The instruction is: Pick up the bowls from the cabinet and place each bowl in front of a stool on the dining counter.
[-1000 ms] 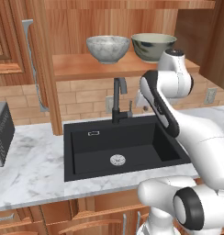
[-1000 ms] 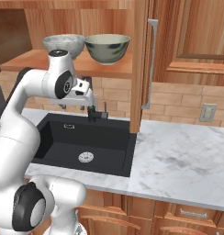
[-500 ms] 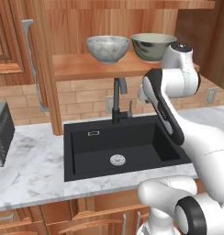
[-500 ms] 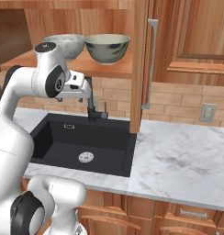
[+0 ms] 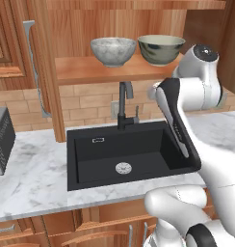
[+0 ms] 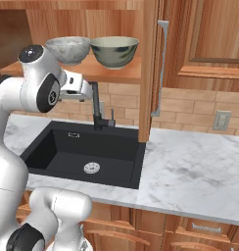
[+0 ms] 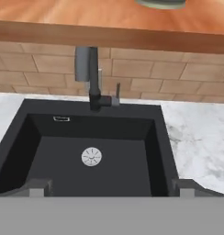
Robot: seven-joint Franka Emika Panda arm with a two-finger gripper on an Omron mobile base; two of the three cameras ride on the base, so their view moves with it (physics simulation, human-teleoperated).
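We were in a home kitchen: a black sink (image 5: pixel 131 154) with a dark faucet (image 5: pixel 124 103) sat mid-frame in a veined marble worktop (image 6: pixel 190 169). Behind it ran a tan brick backsplash (image 6: pixel 185 108), with reddish wooden cabinets (image 6: pixel 209 39) filling the upper frame.

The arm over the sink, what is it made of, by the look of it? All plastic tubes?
It looks like smooth, glossy white shells, rounded and tube-like, joined by dark grey to black rings at the joints. The arm ends each segment in a round cap with a dark disc. No cables show, only a small pale marking on a dark disc. Its claw has two small dark grey fingertips, blocky and squared off.
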